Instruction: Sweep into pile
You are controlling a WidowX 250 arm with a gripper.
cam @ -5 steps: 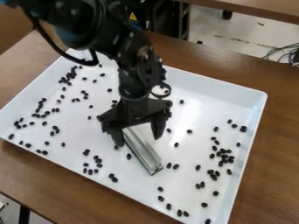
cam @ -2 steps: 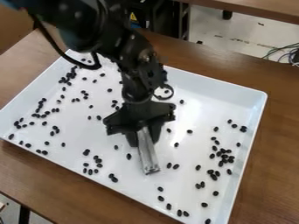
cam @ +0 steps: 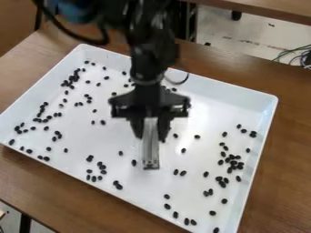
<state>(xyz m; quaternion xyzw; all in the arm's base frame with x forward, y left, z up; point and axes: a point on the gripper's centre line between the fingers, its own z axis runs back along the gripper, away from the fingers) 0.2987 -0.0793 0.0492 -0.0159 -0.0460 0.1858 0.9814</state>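
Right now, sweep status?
Pincer shut on metal bar, over mid-tray. Black beans scattered, unpiled. Tray's raised rim bounds the sweep.

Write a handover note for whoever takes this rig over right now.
Pincer: over the middle of the tray, closed on a metal bar that points down toward the tray floor. Can't tell whether the bar's lower end touches it.
Beans: black, scattered over much of the tray, with loose clumps at the right, at the left and toward the upper left corner.
Done: bar gripped; no single pile formed.
Left: sweep the beans together into one pile. I'd probably start with the strays and work toward the right-hand clump.
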